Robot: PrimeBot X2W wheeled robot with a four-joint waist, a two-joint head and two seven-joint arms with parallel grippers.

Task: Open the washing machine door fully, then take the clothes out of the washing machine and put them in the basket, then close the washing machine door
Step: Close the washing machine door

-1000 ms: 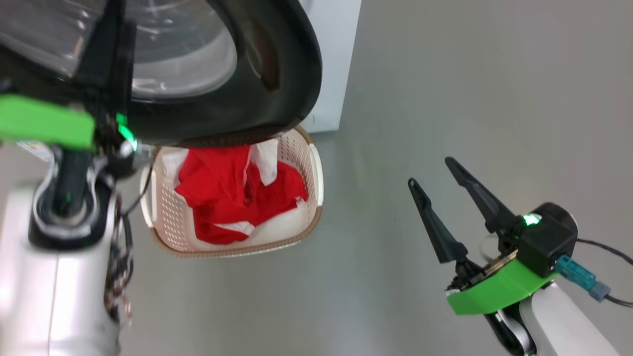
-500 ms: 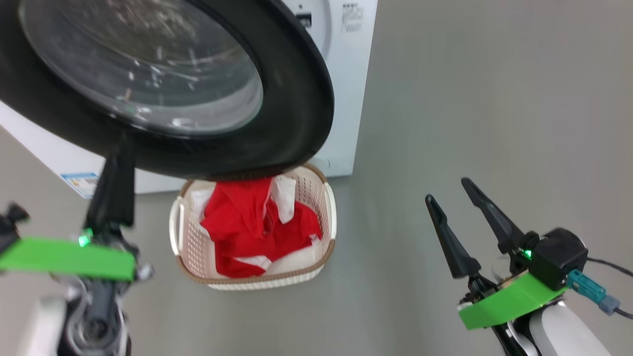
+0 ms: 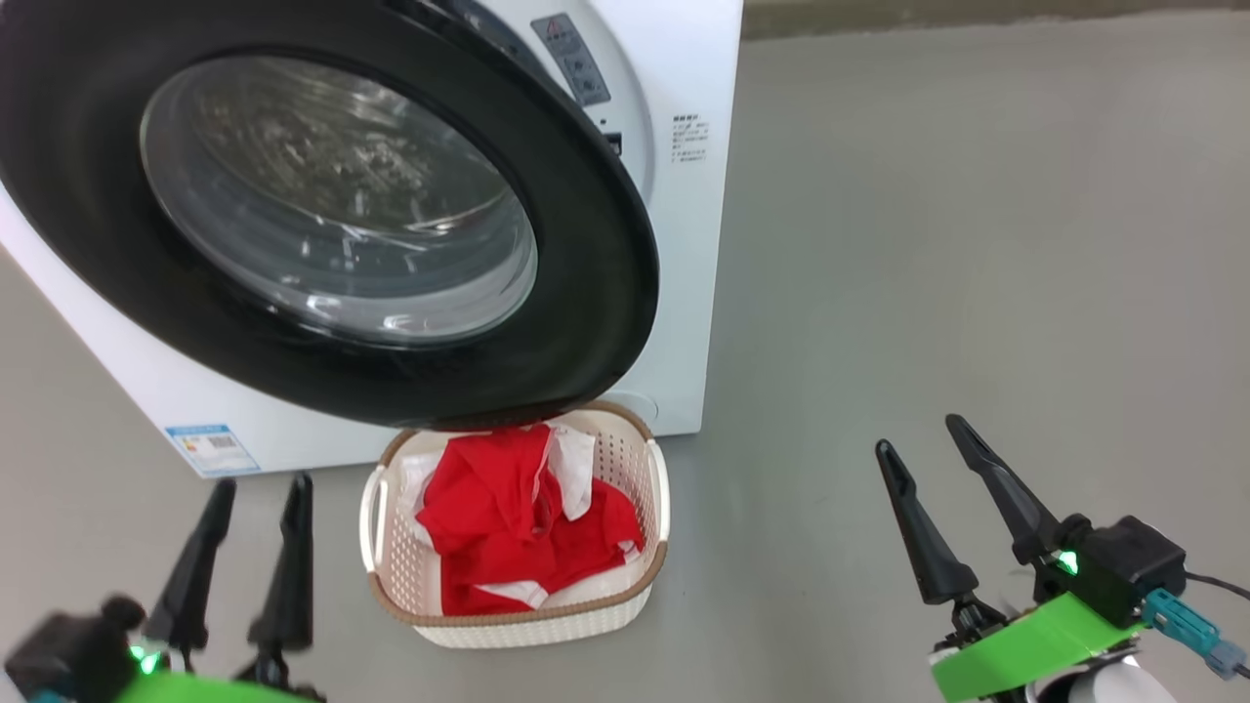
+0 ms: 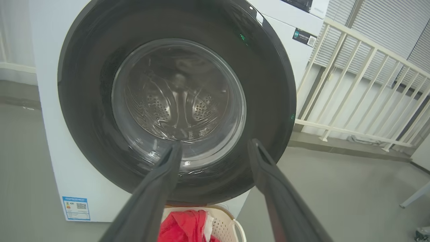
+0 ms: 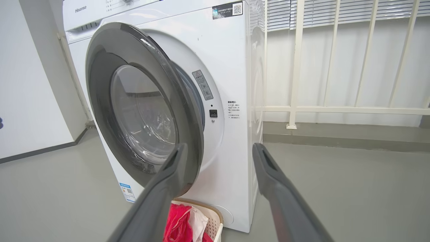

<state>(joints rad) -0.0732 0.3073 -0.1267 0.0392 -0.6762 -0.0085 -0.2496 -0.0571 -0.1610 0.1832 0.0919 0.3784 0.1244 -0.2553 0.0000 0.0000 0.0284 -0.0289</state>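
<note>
- A second ago our left gripper was raised by the large round washing machine door with its glossy black rim and glass bowl. Now it sits low at our left, clear of the door, with its fingers spread wide and empty. Our head camera has shifted too.
- Our right gripper hangs at the lower right, equally wide, holding nothing.
- In the right wrist view the door stands slightly off the big white front-loading washing machine, so we judge the closing unfinished.
- We count one machine, one door and two grippers. One cream perforated basket with a brown rim sits on the floor under the door's lower edge. It holds one heap of bright red clothes; we cannot count the pieces.
</note>
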